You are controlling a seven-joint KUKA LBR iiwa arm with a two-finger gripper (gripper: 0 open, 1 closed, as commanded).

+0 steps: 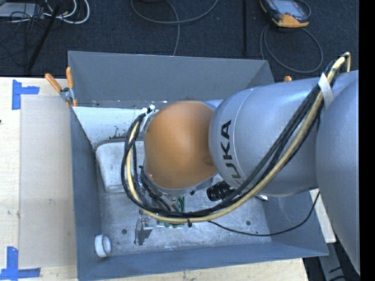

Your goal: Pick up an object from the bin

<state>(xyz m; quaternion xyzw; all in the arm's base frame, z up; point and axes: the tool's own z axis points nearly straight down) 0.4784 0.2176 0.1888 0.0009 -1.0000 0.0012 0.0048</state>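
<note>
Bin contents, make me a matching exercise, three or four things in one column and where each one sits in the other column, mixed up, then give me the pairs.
Things
1. small white round cap
2. pale rectangular block
3. gripper
4. orange wrist cover

Places
A. over the bin's middle
B. low over the floor, just right of the cap
C. near-left corner of the floor
D. by the left wall, partly under the arm

Pairs: 1-C, 2-D, 3-B, 4-A
</note>
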